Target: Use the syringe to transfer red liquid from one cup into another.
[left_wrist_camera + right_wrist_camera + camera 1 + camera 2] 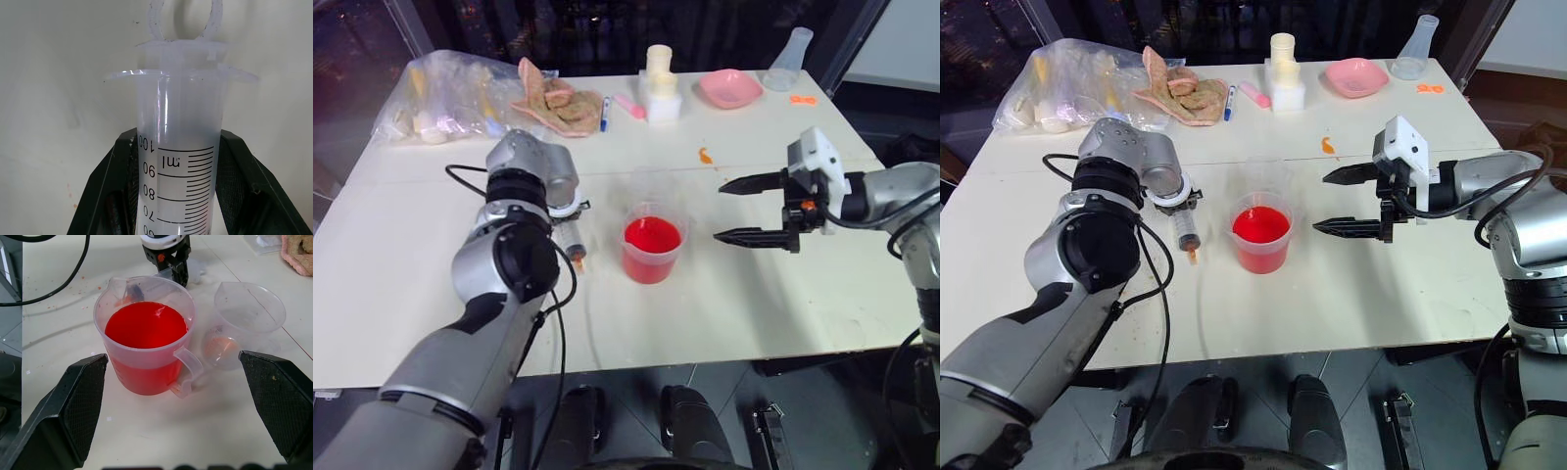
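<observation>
Syringe grasped, no liquid drawn yet.
I have the left gripper [171,196] clamped on the syringe [1185,231], which lies on the table [1332,294] just beside the red-filled beaker [1261,233]; its barrel looks empty. The empty clear cup [249,323] stands just behind the beaker. My right gripper [1351,201] hangs spread wide, near the beaker's other side. Filling and transfer remain.

Syringe [574,240] under left arm, beside red-filled beaker [652,249]; right jaws wide apart.
</observation>
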{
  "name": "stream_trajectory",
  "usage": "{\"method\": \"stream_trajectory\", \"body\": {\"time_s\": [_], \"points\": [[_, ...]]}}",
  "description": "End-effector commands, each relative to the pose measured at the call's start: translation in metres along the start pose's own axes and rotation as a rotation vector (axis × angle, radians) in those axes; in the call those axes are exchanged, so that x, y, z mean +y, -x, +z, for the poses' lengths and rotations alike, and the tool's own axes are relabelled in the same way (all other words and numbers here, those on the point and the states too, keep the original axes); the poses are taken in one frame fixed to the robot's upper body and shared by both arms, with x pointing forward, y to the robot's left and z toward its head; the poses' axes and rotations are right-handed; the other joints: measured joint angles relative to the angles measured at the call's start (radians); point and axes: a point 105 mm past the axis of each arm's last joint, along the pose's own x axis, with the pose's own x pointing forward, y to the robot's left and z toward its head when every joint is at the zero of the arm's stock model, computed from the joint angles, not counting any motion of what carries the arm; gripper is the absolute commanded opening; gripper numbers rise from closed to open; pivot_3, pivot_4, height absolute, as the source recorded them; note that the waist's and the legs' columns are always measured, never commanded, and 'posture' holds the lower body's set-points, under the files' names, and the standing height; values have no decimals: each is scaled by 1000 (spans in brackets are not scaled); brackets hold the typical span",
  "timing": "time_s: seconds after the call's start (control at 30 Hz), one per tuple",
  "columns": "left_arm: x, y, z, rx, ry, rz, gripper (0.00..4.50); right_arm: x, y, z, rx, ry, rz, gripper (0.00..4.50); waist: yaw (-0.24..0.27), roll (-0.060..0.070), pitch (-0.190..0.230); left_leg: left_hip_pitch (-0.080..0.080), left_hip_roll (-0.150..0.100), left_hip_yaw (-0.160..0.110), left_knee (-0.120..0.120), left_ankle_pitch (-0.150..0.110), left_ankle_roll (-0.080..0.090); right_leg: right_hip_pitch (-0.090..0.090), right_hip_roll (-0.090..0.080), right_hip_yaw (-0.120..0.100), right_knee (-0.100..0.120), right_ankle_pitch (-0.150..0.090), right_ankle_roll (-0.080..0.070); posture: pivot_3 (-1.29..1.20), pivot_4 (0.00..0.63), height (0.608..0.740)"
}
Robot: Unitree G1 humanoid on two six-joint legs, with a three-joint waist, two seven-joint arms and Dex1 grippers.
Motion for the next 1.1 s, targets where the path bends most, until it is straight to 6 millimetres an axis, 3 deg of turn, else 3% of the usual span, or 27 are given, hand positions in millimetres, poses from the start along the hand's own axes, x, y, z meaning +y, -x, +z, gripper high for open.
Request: {"method": "stream_trajectory", "body": {"time_s": [0.03,0.2,0.27,0.33,0.5,0.67,0.8,1.1], "points": [[4,39,41,-180,-22,-143,1546,-1,8,15,-22,62,-28,4500,-1,0,0,0,0,0,0,0,0,0,0,0,0,0,0,0,150,740],[9,120,96,-612,-90,-412,1546,-2,8,14,-37,57,-50,4500,-7,-1,1,-2,1,0,-1,0,0,-2,0,0,0,0,0,0,150,740],[11,145,108,-757,-92,-503,1546,-4,8,15,-50,56,-67,4500,-3,-1,1,-2,1,0,-1,0,0,-2,0,0,-1,0,0,0,150,740],[2,172,108,-876,-140,-683,1546,-7,7,19,-84,50,-92,4500,1,0,0,-2,1,0,-1,0,0,-2,0,0,-2,0,0,0,150,740],[-20,204,86,-1026,-335,-995,1546,-18,9,39,-236,-12,-169,4500,0,-1,0,-2,0,0,0,0,0,-1,0,0,-2,0,-1,0,150,740],[-41,220,53,-1122,-496,-1237,1546,-24,15,56,-373,-99,-210,4500,0,-1,0,-2,1,0,0,0,0,-1,0,1,-2,1,-1,0,150,740],[-55,227,10,-1094,-615,-1489,1546,-20,17,68,-455,-169,-196,4500,-1,0,0,-2,1,0,0,0,1,-1,0,1,-3,1,-1,0,150,740],[-71,204,-44,-959,-821,-1620,1546,-14,20,79,-508,-243,-175,4500,-2,0,0,-2,1,0,0,-3,6,0,1,1,-2,1,-2,0,150,740]]}}
